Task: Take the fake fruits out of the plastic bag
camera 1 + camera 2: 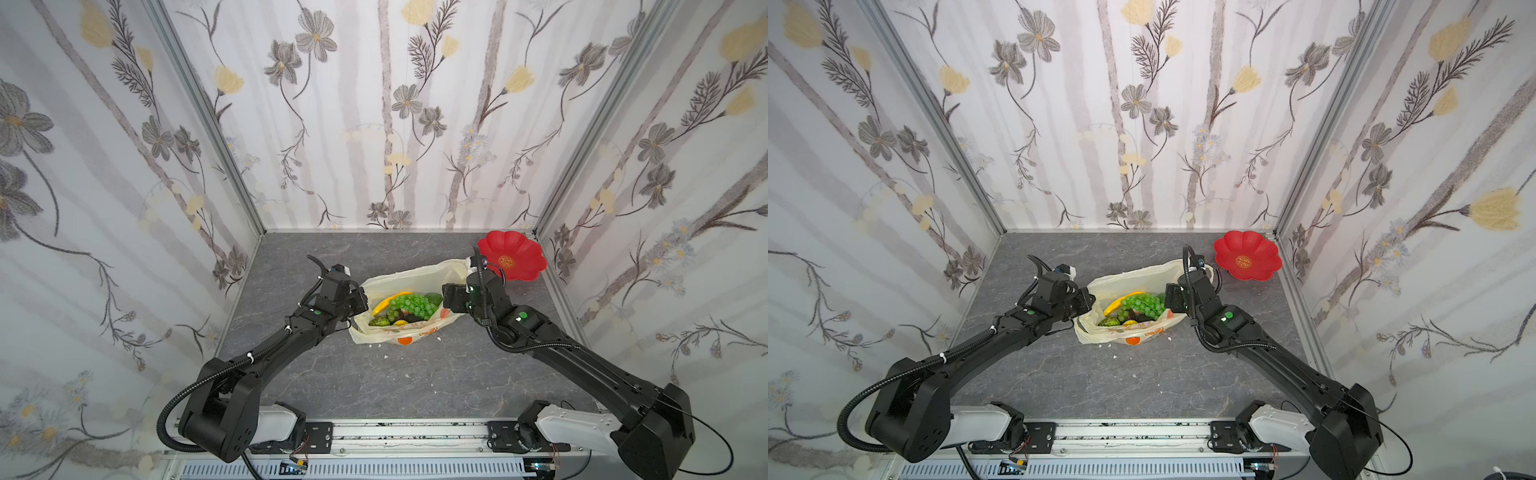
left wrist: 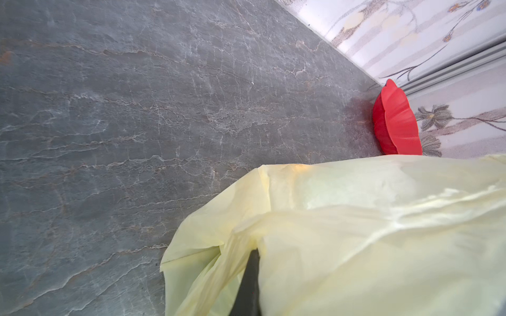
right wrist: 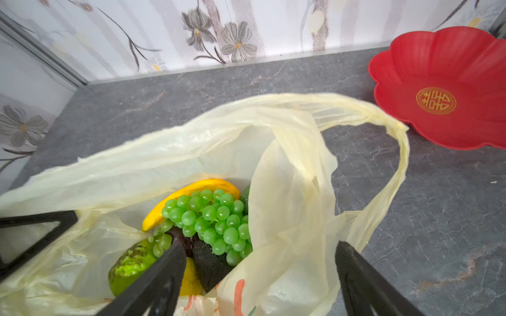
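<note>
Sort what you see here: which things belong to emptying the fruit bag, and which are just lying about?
Belongs to the job: plastic bag; grape bunch, banana, avocado and bumpy green fruit inside it; left gripper, shut on the bag's edge; right gripper, open at its mouth.
Lying about: red flower-shaped plate; white crumbs on the table.

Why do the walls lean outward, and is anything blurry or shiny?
In both top views a wide lens splays the walls; light is even, shadows faint. In the left wrist view the plastic bag sits close, soft, with white glare streaks. In the right wrist view the grape bunch is crisp.
</note>
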Controlling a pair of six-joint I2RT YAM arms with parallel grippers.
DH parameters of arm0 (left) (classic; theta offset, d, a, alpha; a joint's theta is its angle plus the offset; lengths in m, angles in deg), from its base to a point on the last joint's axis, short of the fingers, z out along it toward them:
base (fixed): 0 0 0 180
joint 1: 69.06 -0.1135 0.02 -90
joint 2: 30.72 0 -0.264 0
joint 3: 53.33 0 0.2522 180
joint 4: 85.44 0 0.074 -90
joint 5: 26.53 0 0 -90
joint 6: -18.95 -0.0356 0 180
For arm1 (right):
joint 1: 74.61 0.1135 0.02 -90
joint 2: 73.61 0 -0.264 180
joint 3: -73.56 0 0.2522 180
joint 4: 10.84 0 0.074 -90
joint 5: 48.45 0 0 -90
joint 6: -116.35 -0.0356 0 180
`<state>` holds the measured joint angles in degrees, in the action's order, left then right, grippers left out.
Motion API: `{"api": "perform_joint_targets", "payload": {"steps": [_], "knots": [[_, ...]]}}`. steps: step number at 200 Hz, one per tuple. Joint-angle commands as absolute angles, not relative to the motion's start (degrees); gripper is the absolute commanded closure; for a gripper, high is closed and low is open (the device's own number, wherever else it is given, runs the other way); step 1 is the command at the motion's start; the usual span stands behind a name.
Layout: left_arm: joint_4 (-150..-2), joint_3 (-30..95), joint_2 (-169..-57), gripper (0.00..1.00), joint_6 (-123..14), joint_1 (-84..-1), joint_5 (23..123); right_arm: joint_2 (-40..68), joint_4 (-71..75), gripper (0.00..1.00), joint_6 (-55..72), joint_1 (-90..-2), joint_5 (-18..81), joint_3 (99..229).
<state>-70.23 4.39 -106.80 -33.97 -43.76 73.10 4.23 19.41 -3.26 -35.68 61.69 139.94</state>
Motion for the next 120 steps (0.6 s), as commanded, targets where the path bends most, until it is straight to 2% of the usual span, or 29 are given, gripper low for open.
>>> {"api": "perform_joint_targets", "payload": {"steps": [1, 22, 37, 61, 74, 84, 96, 108, 120], "knots": [[-72.5, 3.7, -106.0, 1.0, -33.4, -43.7, 73.3, 8.0, 18.0, 0.16, -6.6, -34.9, 66.2, 139.0], [-72.7, 2.8, -105.2, 1.0, -34.0, -43.7, 74.1, 12.9, 16.8, 0.22, -6.9, -34.9, 67.9, 139.6], [-72.7, 2.0, -104.5, 1.0, -34.1, -43.8, 73.7, 15.4, 15.2, 0.34, -5.8, -34.9, 66.6, 140.4], [-72.8, -0.1, -103.5, 1.0, -33.6, -45.8, 73.6, 17.4, 13.5, 0.6, -3.9, -35.9, 64.6, 140.8], [-73.5, -2.0, -103.1, 1.0, -33.6, -47.9, 72.1, 15.9, 9.6, 0.81, -2.3, -37.6, 62.2, 138.0], [-74.4, -3.9, -101.4, 1.0, -32.7, -50.8, 71.6, 13.3, 4.3, 0.93, -1.7, -40.1, 57.8, 134.1], [-77.4, -7.1, -100.7, 1.0, -30.5, -55.1, 74.9, 10.4, -2.1, 1.0, -1.6, -44.2, 49.5, 128.8], [-80.0, -9.5, -100.6, 1.0, -28.4, -58.6, 78.0, 7.9, -8.9, 1.0, -1.7, -47.9, 40.4, 124.3], [-80.9, -9.9, -101.1, 1.0, -28.0, -59.4, 78.4, 6.5, -12.3, 1.0, -1.9, -49.7, 35.9, 122.2]]}}
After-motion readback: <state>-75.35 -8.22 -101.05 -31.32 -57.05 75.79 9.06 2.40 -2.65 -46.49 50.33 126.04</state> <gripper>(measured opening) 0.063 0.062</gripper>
